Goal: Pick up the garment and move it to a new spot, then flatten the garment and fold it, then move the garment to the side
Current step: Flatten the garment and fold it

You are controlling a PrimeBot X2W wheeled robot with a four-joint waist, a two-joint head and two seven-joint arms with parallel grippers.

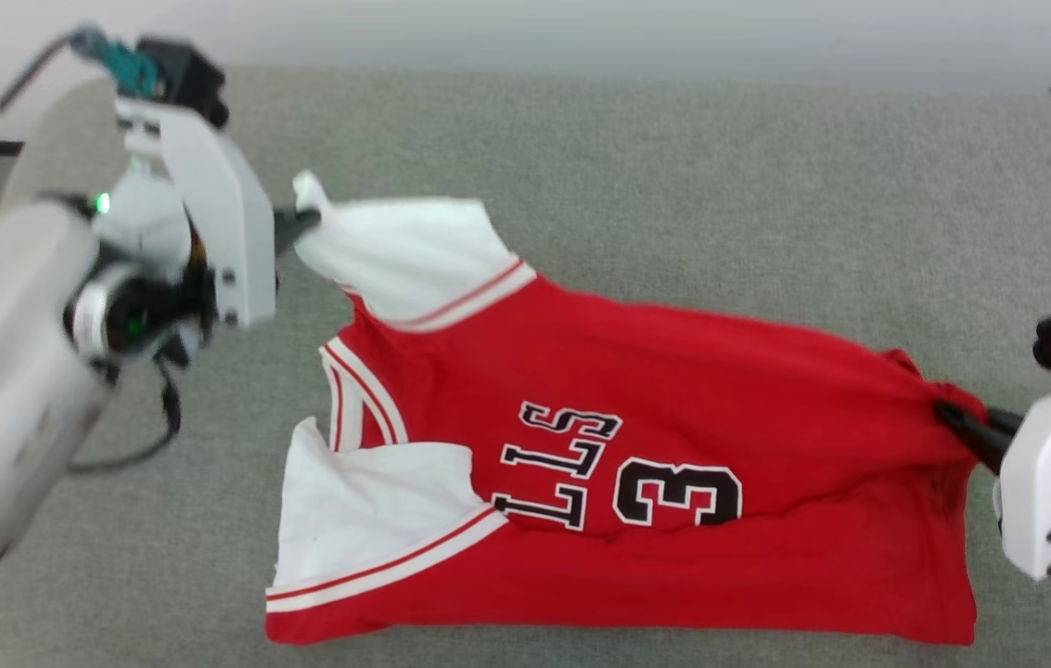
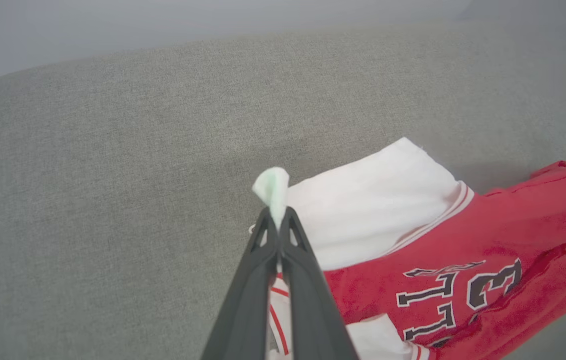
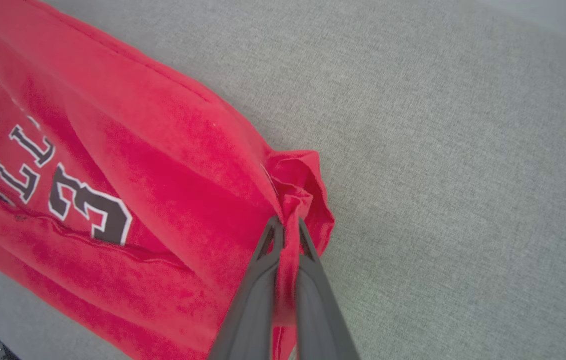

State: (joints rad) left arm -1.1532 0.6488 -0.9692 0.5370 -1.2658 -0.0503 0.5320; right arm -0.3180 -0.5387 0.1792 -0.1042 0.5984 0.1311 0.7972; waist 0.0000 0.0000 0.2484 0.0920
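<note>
Your left gripper (image 1: 302, 223) is clamped shut on the tip of a white sleeve (image 1: 404, 250). Your right gripper (image 1: 956, 422) is clamped shut on a bunched red corner at the hem end. The garment (image 1: 636, 390) hangs stretched between the 2. Its far edge is raised and its near half rests on the grey surface (image 1: 673, 167).

The pickup looks done, and the garment sits about mid-surface, so the move to a new spot is probably done too. Flattening is finished, and folding is under way. A crease runs along the near side and swallows part of the lettering (image 1: 562, 468), so you can read only "LLS" and "3". The other sleeve (image 1: 367, 520) lies flat at the near left.

That crease looks like a first deliberate fold. You have yet to lay the far edge down, finish the fold, and carry the garment aside.
</note>
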